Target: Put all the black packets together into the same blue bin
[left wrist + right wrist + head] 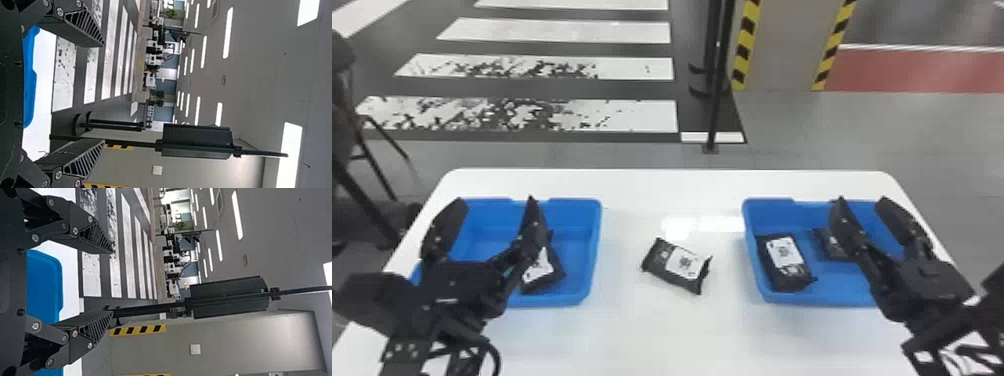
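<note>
The white surface (652,340) is carrying a left bin (593,250) holding one packet (542,272), a right bin (832,296) holding a near packet (784,262) and a partly hidden packet (827,245), and, between the bins, a loose packet (677,265). The left gripper (496,199) and right gripper (863,199) are keeping their jaws wide apart, gripping nothing. The loose packet is probably feeling light, softly yielding, perhaps slippery; its narrow middle is offering the safest pinch.
</note>
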